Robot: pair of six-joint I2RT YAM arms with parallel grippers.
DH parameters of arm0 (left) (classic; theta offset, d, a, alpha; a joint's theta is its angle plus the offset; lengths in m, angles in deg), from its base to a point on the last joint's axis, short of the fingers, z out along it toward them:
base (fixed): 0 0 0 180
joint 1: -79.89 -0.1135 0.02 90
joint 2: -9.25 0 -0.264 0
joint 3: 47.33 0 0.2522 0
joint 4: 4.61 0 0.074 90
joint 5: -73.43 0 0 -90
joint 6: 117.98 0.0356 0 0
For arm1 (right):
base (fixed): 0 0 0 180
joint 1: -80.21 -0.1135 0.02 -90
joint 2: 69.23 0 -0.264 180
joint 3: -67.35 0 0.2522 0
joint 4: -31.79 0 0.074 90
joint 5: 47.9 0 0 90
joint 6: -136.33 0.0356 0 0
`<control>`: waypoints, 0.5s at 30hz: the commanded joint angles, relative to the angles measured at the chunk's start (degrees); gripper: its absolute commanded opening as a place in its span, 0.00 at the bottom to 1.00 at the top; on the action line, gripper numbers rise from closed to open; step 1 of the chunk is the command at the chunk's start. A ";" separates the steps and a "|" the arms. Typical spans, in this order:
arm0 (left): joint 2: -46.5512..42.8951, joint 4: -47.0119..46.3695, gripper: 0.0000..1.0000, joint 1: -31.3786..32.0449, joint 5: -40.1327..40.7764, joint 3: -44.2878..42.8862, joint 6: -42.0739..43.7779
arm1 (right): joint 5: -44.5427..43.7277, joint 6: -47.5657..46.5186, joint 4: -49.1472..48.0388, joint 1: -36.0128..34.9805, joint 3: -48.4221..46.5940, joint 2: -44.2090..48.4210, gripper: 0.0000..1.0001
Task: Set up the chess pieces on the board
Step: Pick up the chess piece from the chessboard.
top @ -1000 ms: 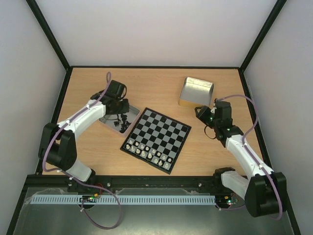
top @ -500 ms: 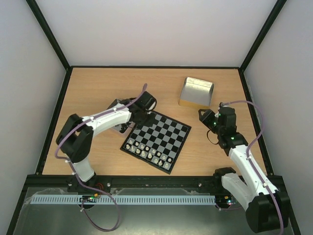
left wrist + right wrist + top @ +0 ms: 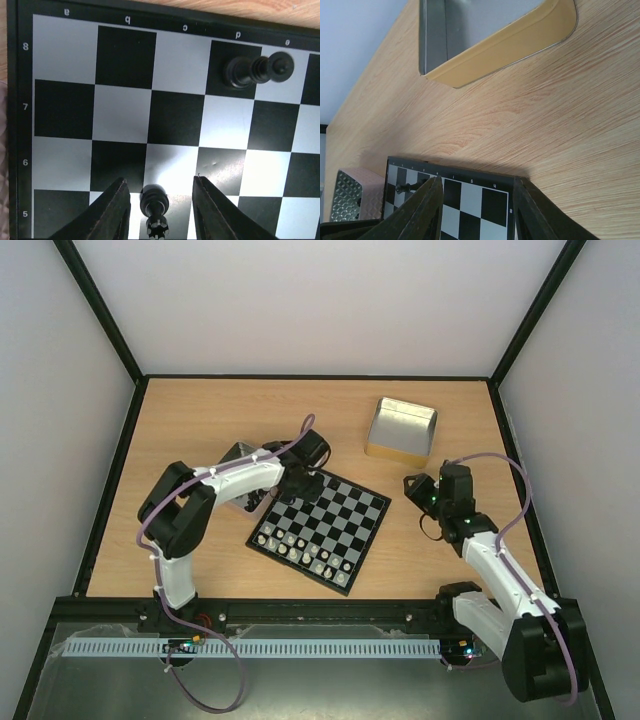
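Hovering with the left end effector (image 3: pixel 160 182) over the far-left corner of the small square chessboard with black and light-grey checks (image 3: pixel 335 520), jaws standing parted around a tiny black chess piece (image 3: pixel 153 198). Showing a gap on either side of it, so clamping nothing; not revealing whether that piece is resting on a square yet. Hanging open and empty, the right end effector (image 3: pixel 477 192), above the light wooden bench (image 3: pixel 530 110) just off the board's right edge. Showing a second black chess piece (image 3: pixel 252 70) on the dark square under the letter d in rank 8, standing upright. Lining the near rows, pale whitish pieces (image 3: pixel 300 548).

Judging the likeliest mishap: tipping the freed piece by brushing it with a finger while lifting away, its base being narrow. Also risking leaving it straddling two squares, or sitting in the wrong one. Possibly knocking the piece on d8 too, though a few squares away.

Reading white file letters a to e along the far rim, turned upside down to the left wrist camera, and rank numbers 8, 7, 6, 5 down the left rim. Showing small white digits on the rim in the right wrist view, too small to read surely. Seeing no brand name anywhere.
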 commanded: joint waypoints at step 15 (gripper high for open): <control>2.01 5.21 0.22 -0.27 -1.28 -1.03 0.65 | 0.18 -0.81 -4.26 -0.30 -1.02 -4.50 0.39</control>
